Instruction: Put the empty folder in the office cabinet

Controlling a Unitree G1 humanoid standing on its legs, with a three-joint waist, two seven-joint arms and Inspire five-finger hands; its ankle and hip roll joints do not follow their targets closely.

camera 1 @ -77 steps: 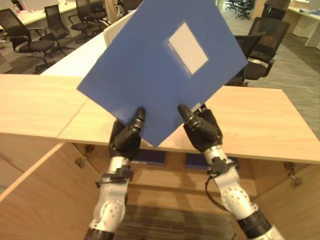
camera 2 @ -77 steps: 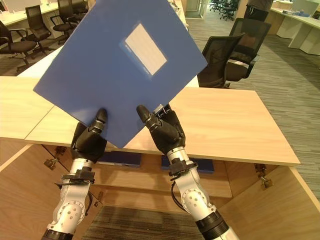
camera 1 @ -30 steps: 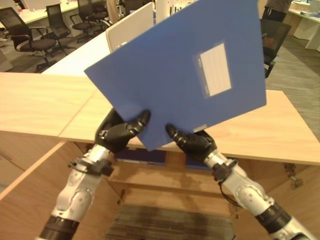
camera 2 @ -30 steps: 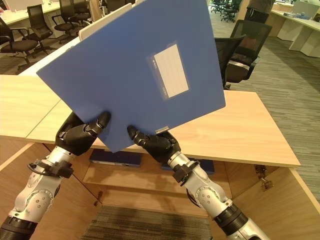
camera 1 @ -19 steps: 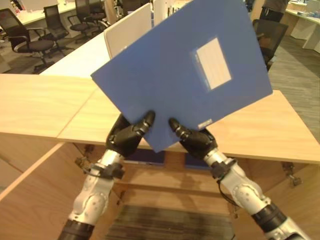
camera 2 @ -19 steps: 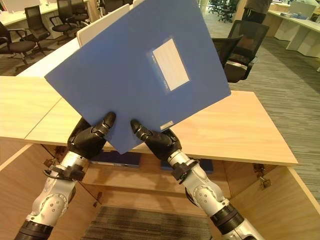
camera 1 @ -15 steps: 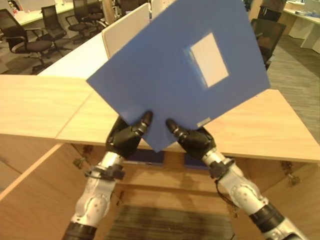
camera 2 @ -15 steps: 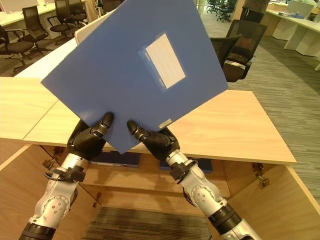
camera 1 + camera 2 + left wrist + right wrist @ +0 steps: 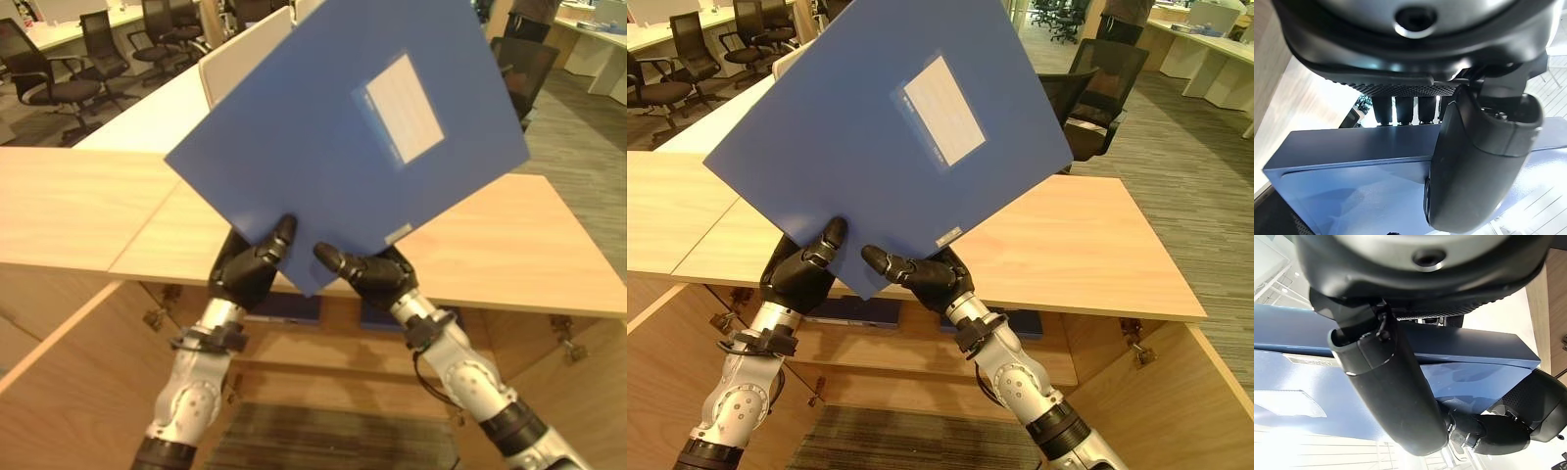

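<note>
Blue folder (image 9: 343, 137) held up in air, tilted cornerwise, above wooden cabinet top (image 9: 509, 255). L hand (image 9: 250, 269) pinches its lowest corner, thumb on front face, fingers curled behind; R hand open around it. White label (image 9: 400, 106) on cover, faint ruled lines, no legible writing. Cabinet doors open below; blue items on shelf (image 9: 857, 311). Office chairs (image 9: 1097, 98) beyond.

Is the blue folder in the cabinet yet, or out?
Out. The blue folder is held up above the wooden top, pinched at its lower corner by the left hand.
</note>
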